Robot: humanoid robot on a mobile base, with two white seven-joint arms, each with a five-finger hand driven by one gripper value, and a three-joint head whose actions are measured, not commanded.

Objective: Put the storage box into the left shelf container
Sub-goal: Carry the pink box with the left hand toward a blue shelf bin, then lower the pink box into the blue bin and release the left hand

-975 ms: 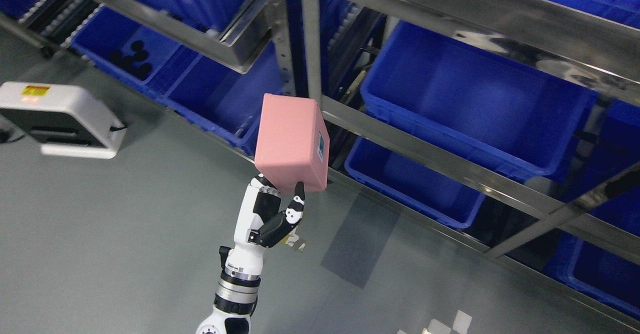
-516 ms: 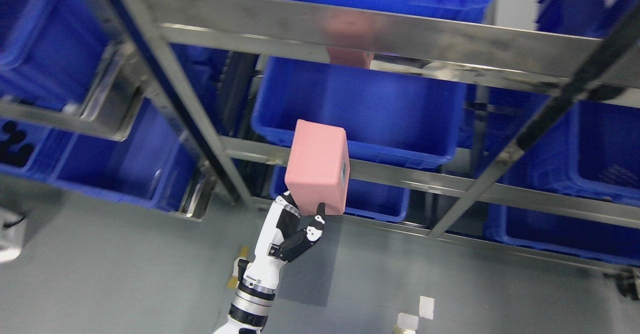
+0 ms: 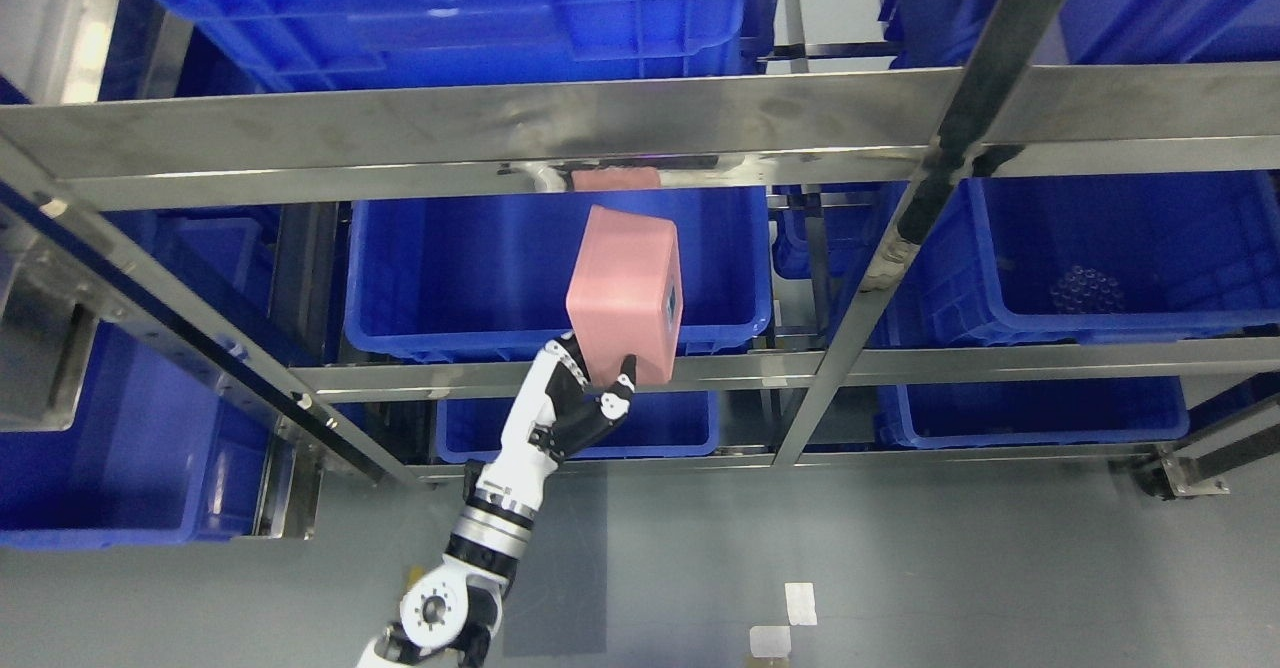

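Note:
A pink storage box (image 3: 620,293) with a small label on its right side is held up in front of the steel shelf. My left hand (image 3: 592,388) grips it from below, thumb up against the lower right edge and the other fingers behind the lower left corner. The box stands before the front wall of a blue container (image 3: 450,278) on the middle level of the left bay, and its top reaches just under the steel crossbar (image 3: 400,133). My right arm is out of view.
A slanted steel upright (image 3: 860,288) divides the bays. The right bay's blue container (image 3: 1150,238) holds clear round items (image 3: 1085,293). More blue bins sit above (image 3: 450,8), below (image 3: 670,428) and at the far left (image 3: 120,448). Grey floor lies in front.
The camera has swung, so the whole picture shifted and the shelf now faces me squarely. The box stays in my left hand and now sits lower, in front of the middle-level container.

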